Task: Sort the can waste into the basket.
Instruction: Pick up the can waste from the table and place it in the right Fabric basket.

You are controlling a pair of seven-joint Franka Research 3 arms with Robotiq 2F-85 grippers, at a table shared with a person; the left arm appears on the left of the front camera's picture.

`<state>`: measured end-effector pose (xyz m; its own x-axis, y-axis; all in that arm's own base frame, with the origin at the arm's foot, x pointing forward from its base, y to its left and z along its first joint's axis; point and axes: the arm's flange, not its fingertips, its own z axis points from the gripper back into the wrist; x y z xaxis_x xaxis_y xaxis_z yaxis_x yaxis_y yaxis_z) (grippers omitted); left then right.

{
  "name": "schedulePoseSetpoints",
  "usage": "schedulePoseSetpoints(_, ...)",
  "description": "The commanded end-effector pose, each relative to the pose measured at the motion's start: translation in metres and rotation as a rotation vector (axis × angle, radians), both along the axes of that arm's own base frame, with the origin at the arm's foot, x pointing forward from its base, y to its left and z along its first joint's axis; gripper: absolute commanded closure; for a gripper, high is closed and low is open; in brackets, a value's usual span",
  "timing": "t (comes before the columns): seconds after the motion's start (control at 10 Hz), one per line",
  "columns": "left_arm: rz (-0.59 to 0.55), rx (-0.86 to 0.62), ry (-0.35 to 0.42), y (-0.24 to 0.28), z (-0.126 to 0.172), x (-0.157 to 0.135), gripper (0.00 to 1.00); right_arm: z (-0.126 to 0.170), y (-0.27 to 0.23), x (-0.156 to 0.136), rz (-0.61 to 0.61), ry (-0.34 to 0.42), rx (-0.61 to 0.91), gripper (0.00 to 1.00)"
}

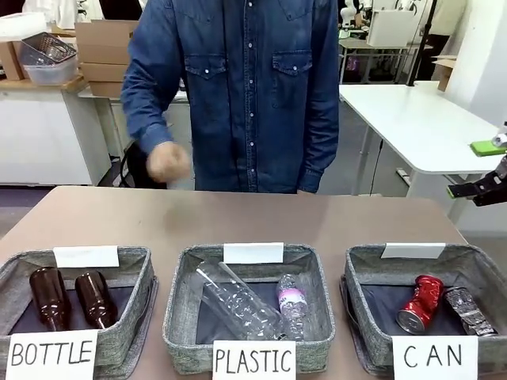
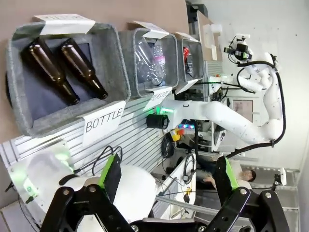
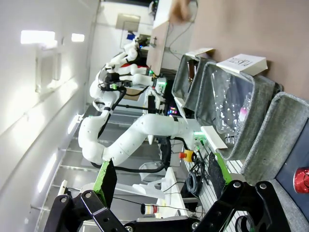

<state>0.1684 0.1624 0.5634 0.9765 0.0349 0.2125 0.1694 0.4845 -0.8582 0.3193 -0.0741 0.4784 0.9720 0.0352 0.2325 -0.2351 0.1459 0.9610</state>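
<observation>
Brown bench [image 1: 238, 218] carries baskets signed "BOTTLE", "PLASTIC", "CAN". Both crushed cans [image 1: 420, 304] lie in the CAN basket [image 1: 360, 273], below the released right pincer [image 1: 485, 169] at the bench edge; left pincer [image 2: 166, 179] released.

Both cans [image 1: 434, 305] – apparently touching – in rightmost basket [image 1: 364, 269]

Red can [image 1: 420, 304] with white marks beside silver can [image 1: 469, 310] with dark print, grey woven basket [image 1: 366, 273] with dark floor and white "CAN" sign [image 1: 434, 358], brown glass bottles [image 1: 73, 298], clear plastic bottles [image 1: 249, 302], brown surface [image 1: 238, 218], blue denim shirt [image 1: 253, 87].
</observation>
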Motion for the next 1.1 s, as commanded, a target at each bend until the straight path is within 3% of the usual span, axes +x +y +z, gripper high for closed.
schedulePoseSetpoints(0.0,-0.053,-0.004,-0.035,-0.043,-0.010,0.019,0.00,0.002,-0.004,0.000,0.017,-0.014,-0.002,0.00)
schedulePoseSetpoints(0.1,-0.108,-0.032,-0.027,-0.077,-0.026,0.032,0.00,0.002,-0.004,0.000,0.017,-0.014,-0.002,0.00)
schedulePoseSetpoints(0.3,-0.103,-0.064,-0.031,-0.117,-0.055,0.045,0.00,0.002,-0.004,0.000,0.017,-0.014,-0.002,0.00)
schedulePoseSetpoints(0.4,-0.117,-0.064,0.001,-0.127,-0.070,0.047,0.00,0.002,-0.004,0.000,0.017,-0.014,-0.002,0.00)
schedulePoseSetpoints(0.5,-0.135,-0.018,0.095,-0.130,-0.088,0.049,0.00,0.002,-0.004,0.000,0.017,-0.014,-0.002,0.00)
schedulePoseSetpoints(0.6,-0.119,-0.044,-0.006,-0.114,-0.053,0.051,0.00,0.002,-0.004,0.000,0.017,-0.014,-0.002,0.00)
schedulePoseSetpoints(1.0,-0.119,-0.044,-0.006,-0.114,-0.053,0.051,0.00,0.002,-0.004,0.000,0.017,-0.014,-0.002,0.00)
